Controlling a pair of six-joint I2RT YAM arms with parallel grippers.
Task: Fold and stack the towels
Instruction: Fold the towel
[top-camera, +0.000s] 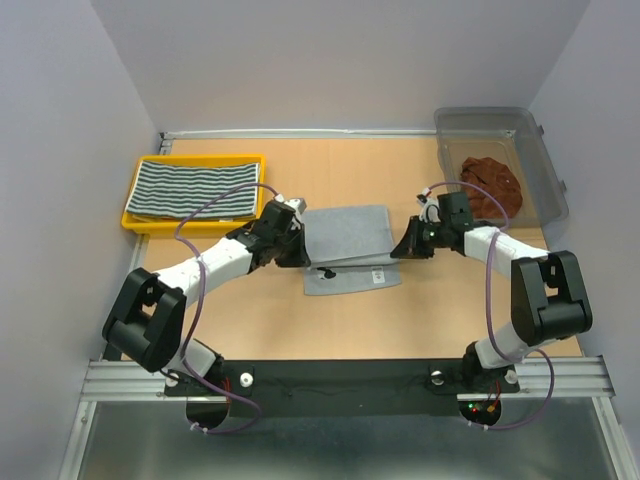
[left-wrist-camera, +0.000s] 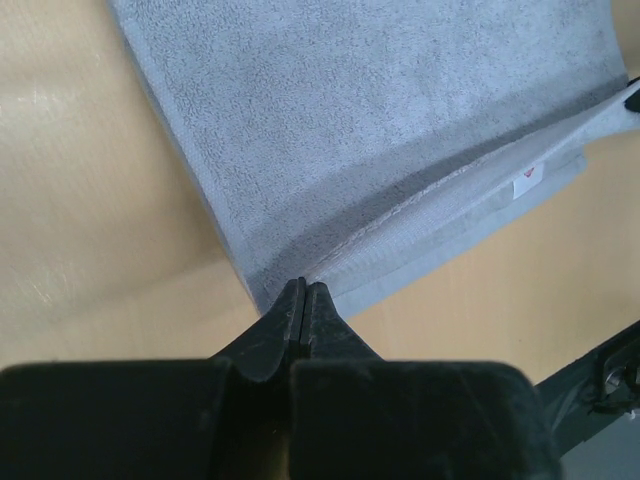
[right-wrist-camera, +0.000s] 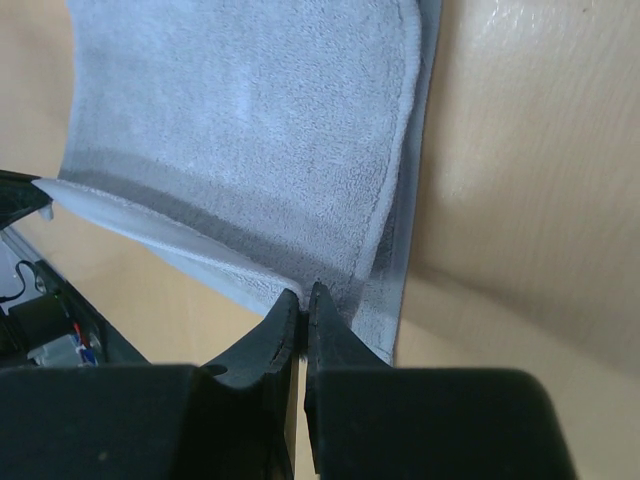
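On my left wrist view the left gripper (left-wrist-camera: 303, 290) has its jaws pressed together with no gap showing, pinching the near corner of the grey towel (left-wrist-camera: 380, 120) by its upper layer. The right gripper (right-wrist-camera: 303, 295) does the same: jaws narrow to a slit, clamped on the opposite corner of that raised layer.

From the top camera I see the grey towel (top-camera: 350, 230) at the middle of the table (top-camera: 250, 320), its long axis running left to right across the frame and tilted slightly. The upper layer is held up between the left gripper (top-camera: 298, 252) and the right gripper (top-camera: 408, 248). The lower layer lies flat on the table and sticks out toward the bottom of the frame. A small white label (left-wrist-camera: 527, 180) sits on that lower layer.

The left arm (top-camera: 215, 262) is bent at its elbow at lower left and reaches up and right to the towel's left end. The right arm (top-camera: 500, 245) is bent at lower right and reaches left to the towel's right end.

A black-and-white striped towel (top-camera: 195, 188) lies in a yellow tray (top-camera: 130, 215) at upper left. A rust-brown towel (top-camera: 492, 185) is crumpled in a clear plastic bin (top-camera: 480, 125) at upper right.
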